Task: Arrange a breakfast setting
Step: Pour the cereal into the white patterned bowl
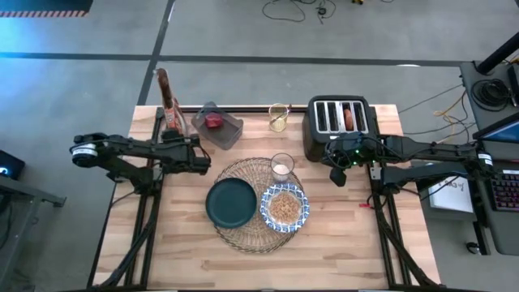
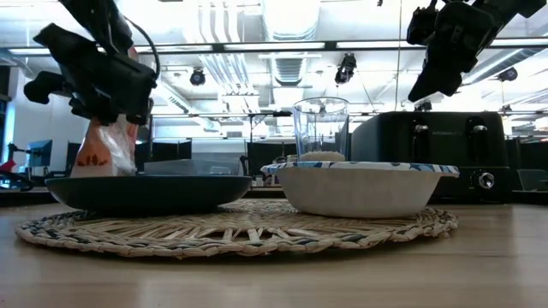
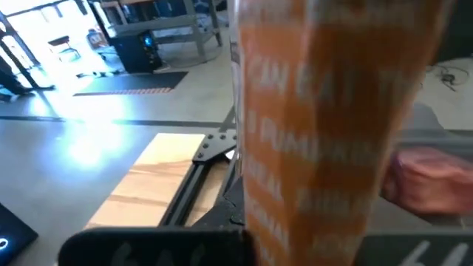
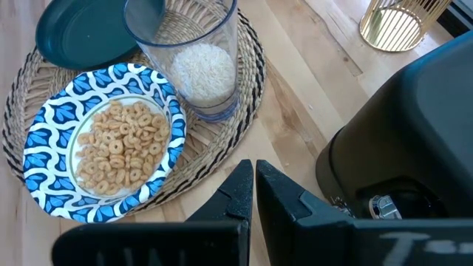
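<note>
The round woven placemat (image 1: 253, 172) lies mid-table. On it rest the dark teal plate (image 1: 231, 203), the blue-and-white bowl (image 1: 284, 207) of cereal rings and the clear glass (image 1: 281, 167), which has white contents. They also show in the right wrist view: the plate (image 4: 81, 33), the bowl (image 4: 111, 148) and the glass (image 4: 196, 59). The green-handled spoon does not show. My right gripper (image 4: 253, 185) is shut and empty above the table, between the placemat and the toaster. My left gripper (image 1: 180, 139) is at the far left, right beside a standing orange bag (image 3: 325, 125).
The black four-slot toaster (image 1: 339, 123) stands at the far right. A gold wire holder (image 1: 278, 118) and a grey container (image 1: 219, 126) with something red in it stand at the far edge. The orange bag (image 1: 168, 101) stands at the far left corner. Bare wood lies along the near edge.
</note>
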{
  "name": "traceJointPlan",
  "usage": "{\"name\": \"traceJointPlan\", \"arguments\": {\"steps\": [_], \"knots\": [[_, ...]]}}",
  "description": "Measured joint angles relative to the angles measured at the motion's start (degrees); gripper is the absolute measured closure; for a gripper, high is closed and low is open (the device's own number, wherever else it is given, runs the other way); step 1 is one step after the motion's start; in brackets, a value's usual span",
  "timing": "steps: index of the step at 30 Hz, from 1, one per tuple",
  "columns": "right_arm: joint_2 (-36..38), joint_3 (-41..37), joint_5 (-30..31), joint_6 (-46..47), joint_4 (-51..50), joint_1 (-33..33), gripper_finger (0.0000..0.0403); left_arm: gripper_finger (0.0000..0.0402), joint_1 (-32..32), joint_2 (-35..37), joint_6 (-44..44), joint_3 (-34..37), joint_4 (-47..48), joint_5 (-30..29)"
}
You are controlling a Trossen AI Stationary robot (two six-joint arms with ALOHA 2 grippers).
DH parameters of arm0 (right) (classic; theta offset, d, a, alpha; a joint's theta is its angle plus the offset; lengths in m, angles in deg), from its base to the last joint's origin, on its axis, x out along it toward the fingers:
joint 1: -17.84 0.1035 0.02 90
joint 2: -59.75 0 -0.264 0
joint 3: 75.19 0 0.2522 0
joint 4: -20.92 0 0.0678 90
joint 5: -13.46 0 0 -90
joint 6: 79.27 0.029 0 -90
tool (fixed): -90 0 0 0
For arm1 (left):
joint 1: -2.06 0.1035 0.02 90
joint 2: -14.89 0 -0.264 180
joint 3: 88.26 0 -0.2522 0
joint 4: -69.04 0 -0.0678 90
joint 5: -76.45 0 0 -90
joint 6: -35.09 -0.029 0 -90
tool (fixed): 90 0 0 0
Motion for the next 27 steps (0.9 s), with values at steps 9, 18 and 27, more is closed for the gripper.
{"name": "traceJointPlan", "arguments": {"steps": [9, 18, 27], "knots": [[-0.01, -0.01, 0.0, 0.0, -0.02, -0.02, 0.0394, 0.0401, 1.92, -2.58, -0.02, 0.0, -1.29, -0.36], [-0.02, 0.0, 0.02, 0.02, -0.02, -0.02, 0.0394, 0.0361, 1.86, -5.14, -0.81, 0.0, -1.72, 3.19], [-0.02, -0.02, 0.02, 0.0, -0.01, -0.01, 0.0394, 0.0305, 0.74, -6.0, -0.74, -0.09, -2.21, 8.77]]}}
